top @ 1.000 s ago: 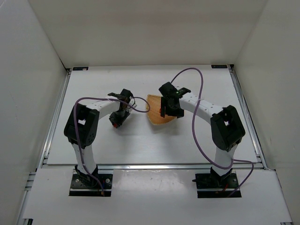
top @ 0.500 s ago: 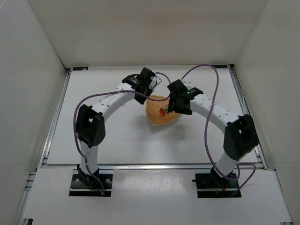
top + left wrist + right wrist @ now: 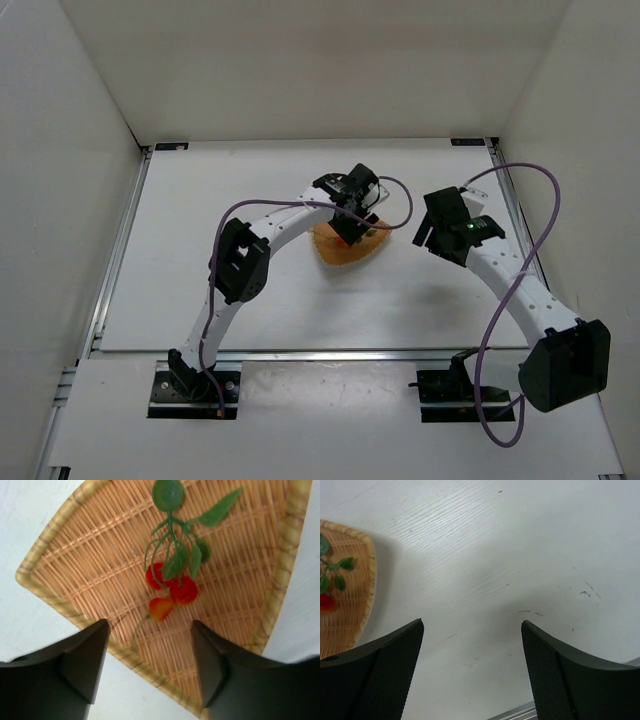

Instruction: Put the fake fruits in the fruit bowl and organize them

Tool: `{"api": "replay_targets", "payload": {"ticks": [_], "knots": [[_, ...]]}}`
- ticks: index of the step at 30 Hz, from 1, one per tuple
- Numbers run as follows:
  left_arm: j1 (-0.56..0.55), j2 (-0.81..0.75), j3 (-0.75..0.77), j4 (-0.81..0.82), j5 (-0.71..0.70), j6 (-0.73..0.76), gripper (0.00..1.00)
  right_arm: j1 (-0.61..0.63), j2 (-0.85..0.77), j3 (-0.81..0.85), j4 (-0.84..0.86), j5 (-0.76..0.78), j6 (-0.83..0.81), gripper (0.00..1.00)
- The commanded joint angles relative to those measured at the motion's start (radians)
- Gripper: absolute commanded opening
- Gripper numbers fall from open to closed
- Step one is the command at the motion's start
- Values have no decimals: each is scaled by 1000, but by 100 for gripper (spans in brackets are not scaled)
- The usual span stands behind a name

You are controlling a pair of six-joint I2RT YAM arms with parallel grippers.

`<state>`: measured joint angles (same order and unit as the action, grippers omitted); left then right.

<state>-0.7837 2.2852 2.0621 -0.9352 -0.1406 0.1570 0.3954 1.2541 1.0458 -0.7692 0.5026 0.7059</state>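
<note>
The fruit bowl (image 3: 75, 555) is a tan woven basket with a darker rim, lying mid-table (image 3: 340, 256). Inside it lie the fake fruits: a cluster of two red cherries (image 3: 172, 582) with green stems and leaves, and a single red-orange one (image 3: 161, 608) on a thin stem beside them. My left gripper (image 3: 150, 625) hovers over the bowl's near rim, open, with nothing between its fingers (image 3: 85, 655). In the top view it sits above the bowl (image 3: 352, 220). My right gripper (image 3: 472, 625) is open over bare table, right of the bowl (image 3: 350, 595), and empty.
White walls enclose the white table (image 3: 250, 300) on three sides, with metal rails (image 3: 118, 250) along its edges. Purple cables (image 3: 540, 230) loop off both arms. The right gripper (image 3: 436, 228) stands a short way from the bowl's right side.
The left arm swung from left of the bowl to over it and its jaws opened; the single fruit now lies in the bowl. The right arm drew back to the right, off the bowl.
</note>
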Motion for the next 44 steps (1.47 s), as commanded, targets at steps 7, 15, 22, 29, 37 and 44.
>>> {"api": "replay_targets", "payload": {"ticks": [7,15,22,29,37,44], "knots": [[43,-211,-56,-7,-252,-16,100,-122,-61,-6,-8,7,-31,97],[383,-358,-174,-7,-264,-25,100,-340,73,37,-22,-345,-218,100],[716,-389,-316,-19,-416,-97,100,-414,62,26,1,-378,-243,100],[992,-466,-439,-57,-229,-195,100,-455,103,45,10,-432,-230,100],[1023,-512,-568,-36,-186,-205,100,-455,123,45,21,-450,-200,100],[1023,-503,-568,-36,-165,-214,100,-455,64,13,53,-430,-200,100]]}}
